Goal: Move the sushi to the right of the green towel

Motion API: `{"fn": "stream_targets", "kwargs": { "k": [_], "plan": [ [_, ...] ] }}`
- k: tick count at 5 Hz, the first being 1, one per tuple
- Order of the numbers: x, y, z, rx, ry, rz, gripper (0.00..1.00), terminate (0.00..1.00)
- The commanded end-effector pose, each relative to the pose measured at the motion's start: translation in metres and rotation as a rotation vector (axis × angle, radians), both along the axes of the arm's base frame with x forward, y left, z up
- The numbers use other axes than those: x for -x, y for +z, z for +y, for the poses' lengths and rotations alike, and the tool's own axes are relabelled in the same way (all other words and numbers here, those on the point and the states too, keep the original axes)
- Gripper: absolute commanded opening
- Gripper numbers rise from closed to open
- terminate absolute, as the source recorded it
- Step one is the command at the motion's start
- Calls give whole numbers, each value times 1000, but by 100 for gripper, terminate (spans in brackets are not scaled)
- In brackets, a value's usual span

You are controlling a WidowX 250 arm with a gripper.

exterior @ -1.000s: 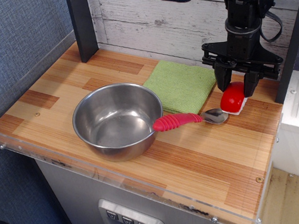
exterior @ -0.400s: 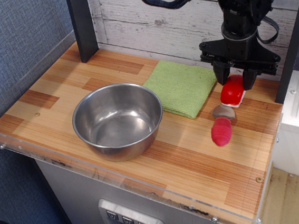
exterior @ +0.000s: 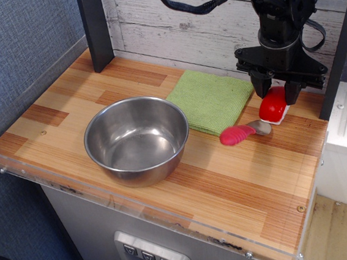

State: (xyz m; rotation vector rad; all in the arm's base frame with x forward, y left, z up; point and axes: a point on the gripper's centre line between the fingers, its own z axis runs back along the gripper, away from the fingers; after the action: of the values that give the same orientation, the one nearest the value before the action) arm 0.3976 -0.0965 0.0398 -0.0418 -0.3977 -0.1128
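The sushi [exterior: 272, 106], a glossy red top on a white rice block, sits tilted between my gripper's [exterior: 276, 95] two black fingers, just right of the green towel [exterior: 211, 100]. The gripper hangs at a tilt from the black arm and is shut on the sushi, holding it at or just above the wooden tabletop. The sushi's lower edge is right next to the metal bowl of a red-handled spoon [exterior: 243, 133]; I cannot tell whether they touch.
A steel bowl [exterior: 137, 139] stands left of centre, touching the towel's front-left edge. A dark post [exterior: 95, 28] rises at the back left and a plank wall runs behind. A clear acrylic lip [exterior: 138, 210] edges the table front. A black frame bar [exterior: 339, 59] is close on the right.
The spoon has swung: its handle lay over the steel bowl's rim, then pointed to the front, and now points left beside the towel. The gripper and sushi have shifted slightly up and to the right.
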Motion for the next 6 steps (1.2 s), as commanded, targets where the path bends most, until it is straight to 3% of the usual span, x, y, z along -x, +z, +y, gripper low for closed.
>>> {"fn": "stream_targets", "kwargs": {
  "k": [1, 3, 5, 6],
  "plan": [
    [-5, 17, 4, 6, -10, -87, 0, 0],
    [-6, 17, 3, 12, -1, -112, 0, 0],
    [-4, 18, 3, 32, -2, -69, 0, 0],
    [-2, 18, 3, 24, 9, -43, 100, 0]
  ]
}}
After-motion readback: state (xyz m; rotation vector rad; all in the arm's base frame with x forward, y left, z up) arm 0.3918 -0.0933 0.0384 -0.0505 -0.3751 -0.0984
